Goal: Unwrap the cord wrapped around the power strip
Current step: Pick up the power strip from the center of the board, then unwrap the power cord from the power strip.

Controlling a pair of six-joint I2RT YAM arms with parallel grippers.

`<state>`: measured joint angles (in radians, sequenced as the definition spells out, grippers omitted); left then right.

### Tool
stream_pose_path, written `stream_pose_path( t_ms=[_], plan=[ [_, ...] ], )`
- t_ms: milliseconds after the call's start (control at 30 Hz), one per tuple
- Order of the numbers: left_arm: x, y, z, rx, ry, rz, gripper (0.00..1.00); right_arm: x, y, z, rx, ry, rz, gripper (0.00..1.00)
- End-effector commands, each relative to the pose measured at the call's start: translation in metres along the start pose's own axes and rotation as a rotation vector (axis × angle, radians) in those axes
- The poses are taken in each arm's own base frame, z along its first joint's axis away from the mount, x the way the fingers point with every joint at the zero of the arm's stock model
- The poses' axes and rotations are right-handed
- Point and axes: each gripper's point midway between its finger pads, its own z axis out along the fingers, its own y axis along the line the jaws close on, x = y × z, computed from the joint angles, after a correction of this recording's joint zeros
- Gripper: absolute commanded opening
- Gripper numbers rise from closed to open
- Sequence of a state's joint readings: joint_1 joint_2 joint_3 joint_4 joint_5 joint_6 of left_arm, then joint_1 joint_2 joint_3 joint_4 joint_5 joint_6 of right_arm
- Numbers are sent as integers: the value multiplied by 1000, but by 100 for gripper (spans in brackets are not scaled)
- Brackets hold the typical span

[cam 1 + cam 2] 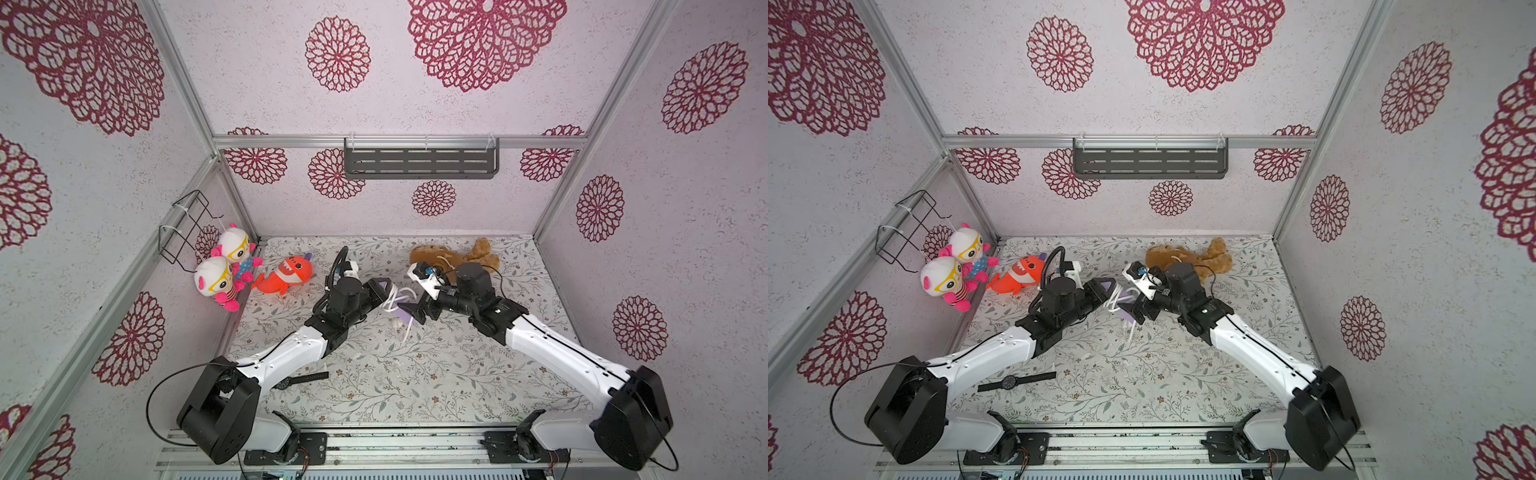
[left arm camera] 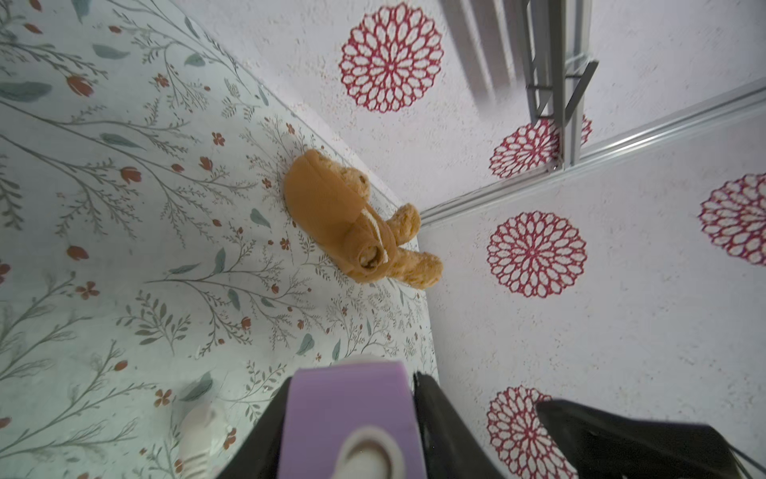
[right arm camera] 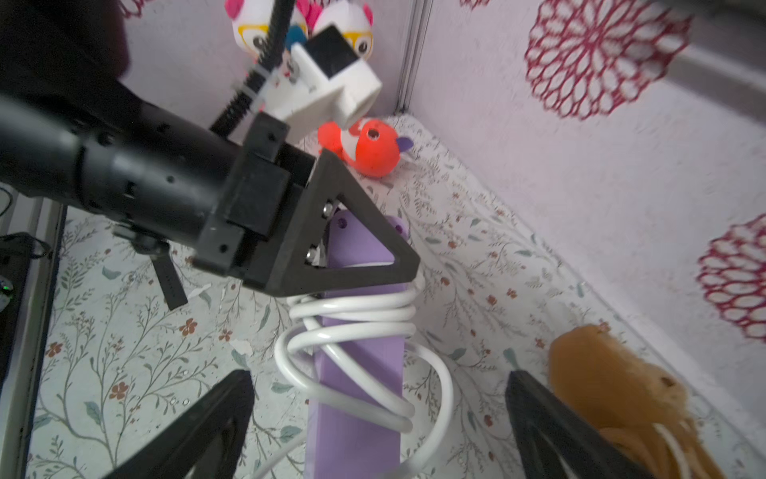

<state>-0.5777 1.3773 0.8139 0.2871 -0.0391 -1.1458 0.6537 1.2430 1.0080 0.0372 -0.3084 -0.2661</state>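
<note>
The lavender power strip (image 1: 403, 319) (image 1: 1126, 316) is held above the table's middle. My left gripper (image 1: 384, 291) (image 2: 350, 390) is shut on one end of it (image 2: 348, 414). The white cord (image 3: 352, 309) (image 1: 390, 303) is wound in several loose coils around the strip (image 3: 360, 373). A free length of cord hangs toward the table (image 1: 406, 328). My right gripper (image 1: 412, 312) (image 3: 377, 375) is open. Its fingers (image 3: 232, 398) stand on either side of the strip's other end without touching it.
A brown teddy bear (image 1: 453, 257) lies at the back right, close behind the right wrist. An orange shark plush (image 1: 286, 274) and two white dolls (image 1: 224, 266) sit at the back left. A black wristwatch (image 1: 1013, 381) lies near the left arm.
</note>
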Motion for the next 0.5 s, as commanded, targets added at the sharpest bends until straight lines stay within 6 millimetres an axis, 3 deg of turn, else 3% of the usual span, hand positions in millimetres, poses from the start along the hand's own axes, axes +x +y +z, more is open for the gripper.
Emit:
stream_pose_path(
  t_ms=[0, 100, 200, 467],
  plan=[
    [-45, -37, -19, 108, -165, -121, 0, -21, -20, -32, 160, -97, 63, 99],
    [-59, -44, -26, 142, -215, -167, 0, 5, -28, -40, 247, -51, 125, 98],
    [-73, -53, -34, 179, -247, -188, 0, 31, -22, -36, 234, -3, 158, 98],
    [-93, -86, -55, 271, -273, -131, 0, 64, -19, -9, 226, -67, 278, 94]
  ],
)
